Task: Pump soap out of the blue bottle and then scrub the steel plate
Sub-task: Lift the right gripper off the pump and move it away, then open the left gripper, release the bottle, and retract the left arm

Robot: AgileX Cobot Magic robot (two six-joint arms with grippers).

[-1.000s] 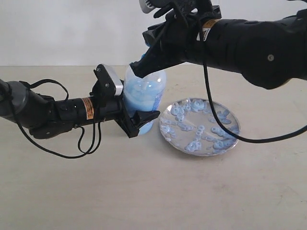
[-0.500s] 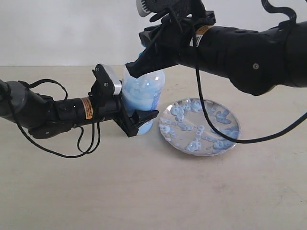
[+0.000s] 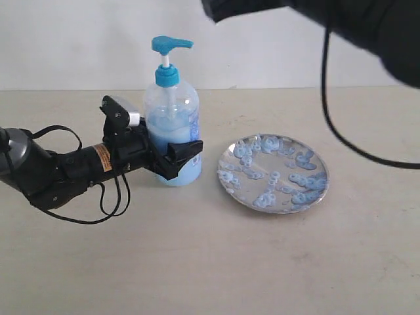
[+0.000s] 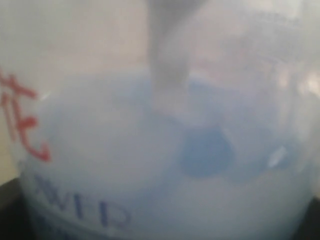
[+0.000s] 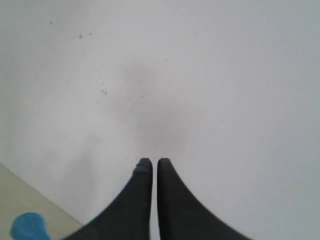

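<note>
The right gripper (image 5: 150,167), fingers pressed together on nothing, had lifted clear of the pump head (image 3: 170,44); the left gripper (image 3: 177,157) stayed clamped round the blue bottle (image 3: 172,125), upright just beside the steel plate (image 3: 223,174), patterned in blue. Letting go of the bottle looked next.

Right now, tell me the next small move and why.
Probably open the left hand and back off the blue bottle: it stands upright on the table, and the right hand is shut, empty and high above it.
</note>
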